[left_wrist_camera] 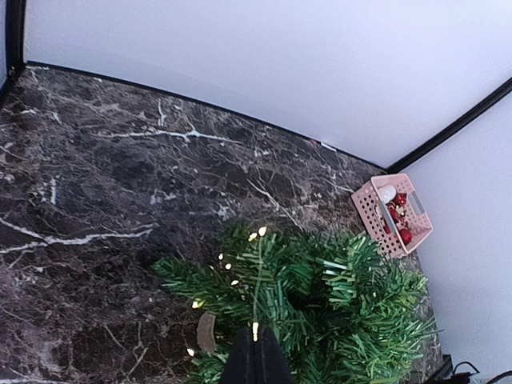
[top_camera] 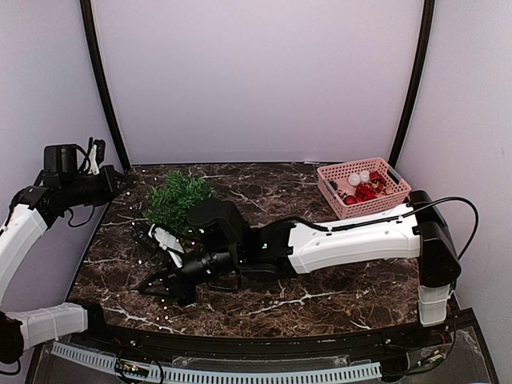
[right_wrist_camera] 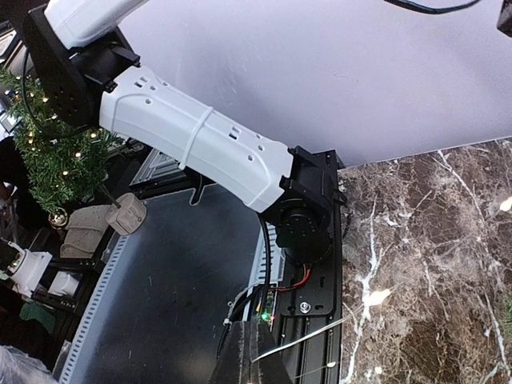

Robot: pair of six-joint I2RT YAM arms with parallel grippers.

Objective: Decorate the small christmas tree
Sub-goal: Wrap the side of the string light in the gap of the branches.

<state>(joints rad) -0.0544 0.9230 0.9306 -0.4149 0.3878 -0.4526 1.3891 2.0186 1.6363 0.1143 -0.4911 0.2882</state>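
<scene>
The small christmas tree [top_camera: 174, 200] stands at the back left of the dark marble table; the left wrist view looks down on its green branches [left_wrist_camera: 336, 312]. A thin string of tiny white lights [left_wrist_camera: 259, 280] runs over the tree. My left gripper [left_wrist_camera: 256, 332] is shut on this wire just above the tree, and it sits at the tree's upper left [top_camera: 122, 181]. My right arm reaches across the table. Its gripper [top_camera: 158, 284] is raised in front of the tree, shut [right_wrist_camera: 250, 328] on a stretch of the same thin wire [right_wrist_camera: 305, 337].
A pink basket [top_camera: 376, 206] with red and white ornaments [top_camera: 364, 190] stands at the back right, also seen as the basket [left_wrist_camera: 374, 214] beyond the tree. Light dots trail over the table's left part [top_camera: 132, 240]. The left arm's base [right_wrist_camera: 308, 232] is by the near edge.
</scene>
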